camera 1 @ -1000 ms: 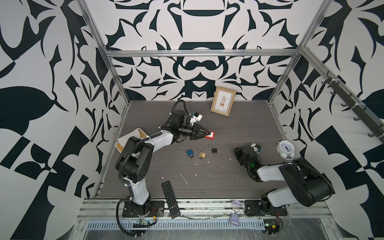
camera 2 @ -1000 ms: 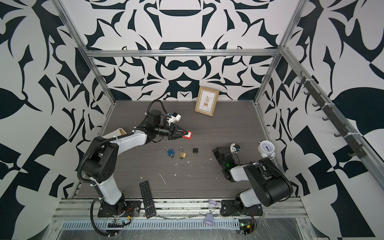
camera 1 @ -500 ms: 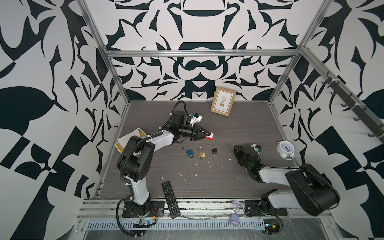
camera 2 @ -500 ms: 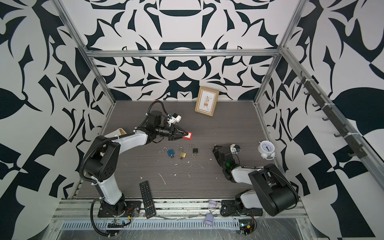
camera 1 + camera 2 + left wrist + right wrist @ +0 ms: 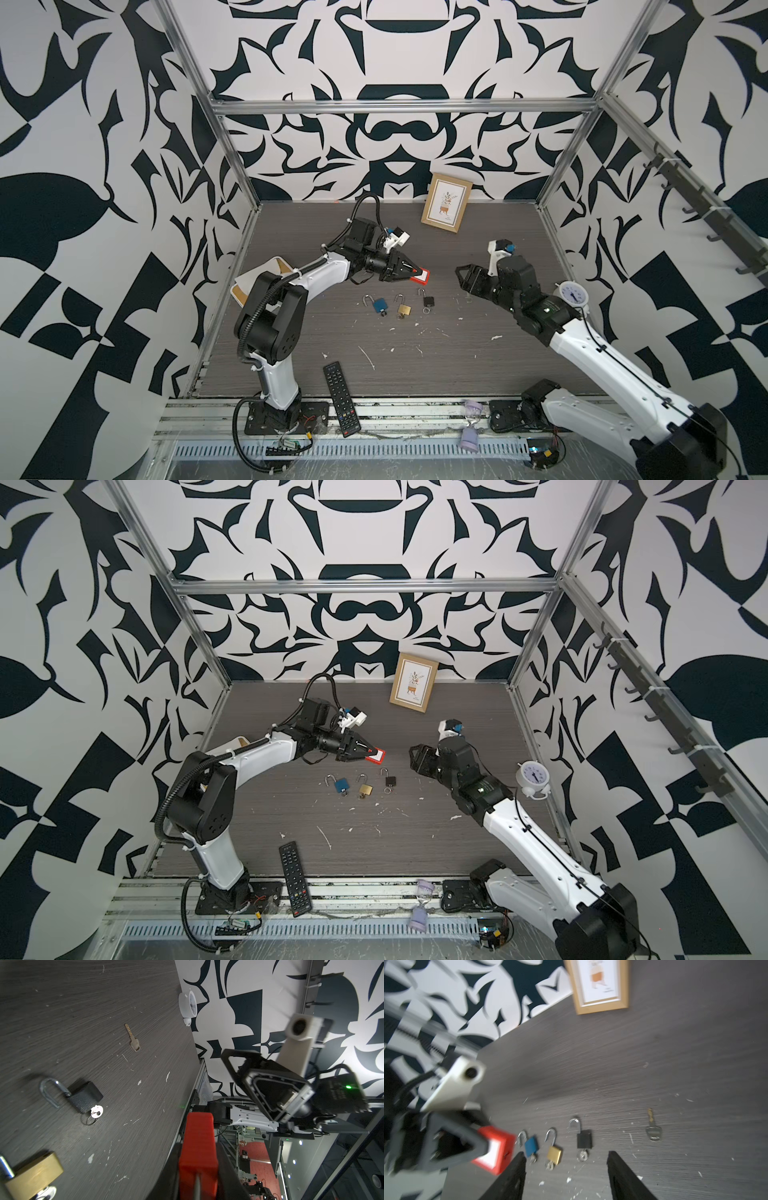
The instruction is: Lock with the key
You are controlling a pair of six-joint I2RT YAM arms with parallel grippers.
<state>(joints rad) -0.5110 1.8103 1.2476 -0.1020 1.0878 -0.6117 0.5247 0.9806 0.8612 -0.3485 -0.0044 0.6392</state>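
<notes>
In both top views the white-and-black left arm stretches toward three o'clock, its black left gripper [image 5: 412,271] clamped on a red plastic padlock [image 5: 421,277]. The right arm reaches toward ten o'clock, and the black right gripper [image 5: 566,1160] has its jaws spread apart.

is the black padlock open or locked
Open. The black padlock has its shackle raised, one leg clear of the body.
</notes>
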